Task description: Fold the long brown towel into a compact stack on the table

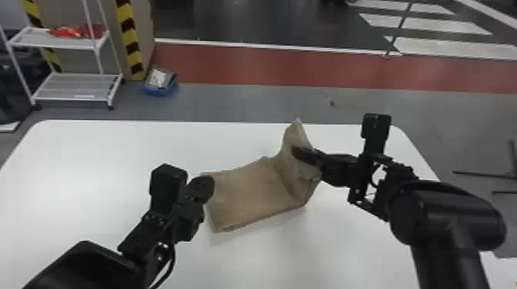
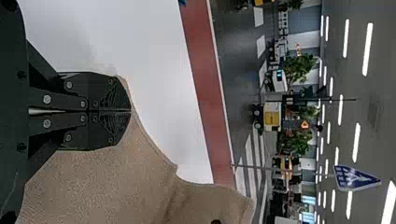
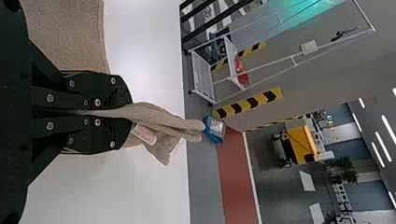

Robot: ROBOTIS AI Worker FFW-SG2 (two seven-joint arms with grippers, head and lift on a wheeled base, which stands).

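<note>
Room over near part of table (image 1: 277, 255); beyond, towel (image 1: 250, 194), left gripper (image 1: 209, 183) and right gripper (image 1: 298, 150) bar way.

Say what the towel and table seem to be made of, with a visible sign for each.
Towel: soft, matt cloth, perhaps cotton, judging by its nubbly texture and folds.
Table: smooth, faintly glossy white top, perhaps laminate, judging by its pale sheen.

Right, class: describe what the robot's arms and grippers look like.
Both arms are black, with rounded casings. A dark cable loops beside the left wrist. The left gripper and right gripper have flat black fingers, silvery screws and ridged tips.
</note>
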